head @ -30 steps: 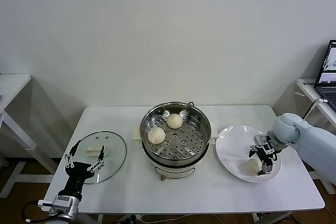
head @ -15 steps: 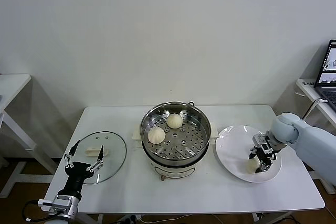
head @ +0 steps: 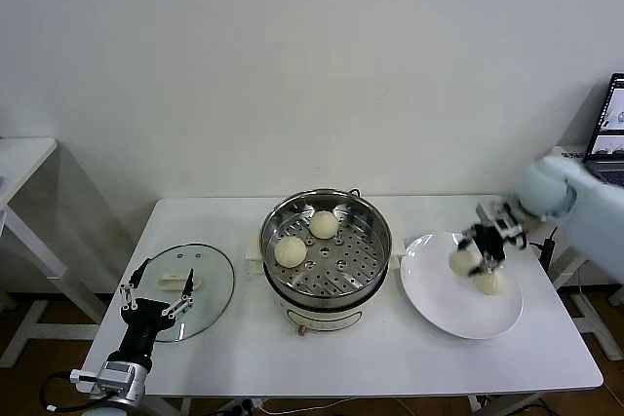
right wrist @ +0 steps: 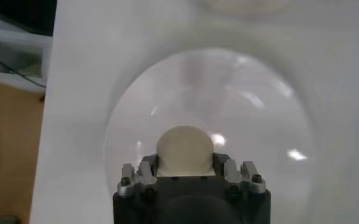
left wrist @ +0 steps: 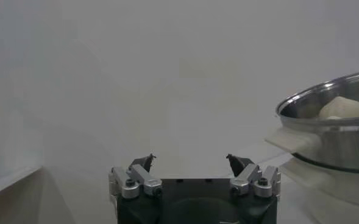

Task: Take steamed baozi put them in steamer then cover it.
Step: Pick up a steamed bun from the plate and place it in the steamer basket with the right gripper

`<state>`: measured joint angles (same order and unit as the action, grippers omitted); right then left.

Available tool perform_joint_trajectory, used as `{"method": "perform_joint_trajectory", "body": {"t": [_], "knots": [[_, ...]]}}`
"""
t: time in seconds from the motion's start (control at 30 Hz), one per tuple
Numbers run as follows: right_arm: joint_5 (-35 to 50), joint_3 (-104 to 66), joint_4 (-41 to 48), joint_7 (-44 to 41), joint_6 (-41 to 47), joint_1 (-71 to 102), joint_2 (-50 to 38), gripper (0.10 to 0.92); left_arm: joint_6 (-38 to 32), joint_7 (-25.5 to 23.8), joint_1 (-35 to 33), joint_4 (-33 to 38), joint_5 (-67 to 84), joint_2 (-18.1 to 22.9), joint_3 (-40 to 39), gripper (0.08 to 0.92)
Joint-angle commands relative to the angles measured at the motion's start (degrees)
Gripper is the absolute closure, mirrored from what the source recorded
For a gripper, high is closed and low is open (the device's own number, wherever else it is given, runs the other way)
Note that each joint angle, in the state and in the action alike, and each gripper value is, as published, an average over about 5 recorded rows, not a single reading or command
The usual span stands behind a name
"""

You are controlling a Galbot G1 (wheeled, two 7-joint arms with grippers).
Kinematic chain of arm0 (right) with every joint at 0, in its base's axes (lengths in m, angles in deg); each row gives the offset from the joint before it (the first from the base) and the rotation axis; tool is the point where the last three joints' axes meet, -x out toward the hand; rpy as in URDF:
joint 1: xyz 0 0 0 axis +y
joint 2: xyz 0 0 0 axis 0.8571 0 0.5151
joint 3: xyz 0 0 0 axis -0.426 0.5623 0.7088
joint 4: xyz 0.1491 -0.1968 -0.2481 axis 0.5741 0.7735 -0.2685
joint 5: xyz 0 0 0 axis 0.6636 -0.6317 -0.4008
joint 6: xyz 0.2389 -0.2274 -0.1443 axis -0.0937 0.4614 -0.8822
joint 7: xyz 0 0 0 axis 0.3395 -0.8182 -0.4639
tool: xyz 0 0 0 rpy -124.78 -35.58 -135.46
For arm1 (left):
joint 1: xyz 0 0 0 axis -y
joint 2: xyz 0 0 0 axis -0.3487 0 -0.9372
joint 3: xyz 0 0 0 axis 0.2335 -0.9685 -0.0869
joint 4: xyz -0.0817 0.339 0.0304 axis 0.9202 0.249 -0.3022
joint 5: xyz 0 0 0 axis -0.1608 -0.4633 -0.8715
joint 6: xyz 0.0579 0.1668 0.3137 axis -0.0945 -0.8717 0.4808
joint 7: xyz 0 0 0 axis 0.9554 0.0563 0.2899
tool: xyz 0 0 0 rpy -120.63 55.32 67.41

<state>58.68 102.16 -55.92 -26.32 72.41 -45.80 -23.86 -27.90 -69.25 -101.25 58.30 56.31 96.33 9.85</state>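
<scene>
Head view. Right gripper (head: 485,244): raised above the white plate (head: 434,294), fingers pinched on one steamed baozi (head: 464,261). A pale rounded shape just below that gripper is another bun on the plate. Steamer (head: 327,246): well apart from the right gripper, on its inner side, lid off. Two more baozi (head: 291,251) (head: 324,224) lie on its perforated floor, apart from each other. Left gripper (head: 156,299): fingers spread wide, holding nothing, poised over the near edge of the cover (head: 185,288). The cover lies flat on the table (head: 390,362), its white handle partly hidden by the right-hand finger.

Left wrist view. Left gripper (left wrist: 192,163): both fingers splayed, nothing between them. Steamer (left wrist: 330,125): off to one side, one baozi (left wrist: 343,108) showing above the rim.

Right wrist view. Right gripper (right wrist: 185,165): closed on the held baozi (right wrist: 184,150), which fills the gap between the fingers. White plate (right wrist: 258,128): beneath, clear of the bun.
</scene>
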Motion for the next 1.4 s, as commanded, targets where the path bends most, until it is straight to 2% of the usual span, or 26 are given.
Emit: {"method": "perform_joint_trajectory", "body": {"t": [0.03,0.33,0.77,1.0,1.4], "knots": [[5.28,15.56,-5.37,-0.54,-9.45,-28.57,6.11,0.395,-0.05,-0.02,0.07,0.18,-0.07,-0.19,0.07,0.177],[-3.81,22.02,-10.19,6.91,-25.66,-30.09,16.98,0.389,-0.04,-0.15,0.16,0.43,0.18,-0.78,0.77,0.177],[-15.09,24.29,-11.94,14.40,-33.14,-23.82,25.42,0.389,-0.12,-0.32,0.48,-0.71,0.22,-0.88,0.97,0.177],[-15.79,26.03,-15.82,16.48,-34.53,-22.14,26.45,0.389,-0.12,-0.53,0.61,-1.50,0.28,-0.96,1.75,0.177],[-10.52,29.24,-18.92,16.45,-32.71,-22.26,29.12,0.389,0.17,-0.46,1.41,-2.53,0.30,-0.91,1.37,0.177]]}}
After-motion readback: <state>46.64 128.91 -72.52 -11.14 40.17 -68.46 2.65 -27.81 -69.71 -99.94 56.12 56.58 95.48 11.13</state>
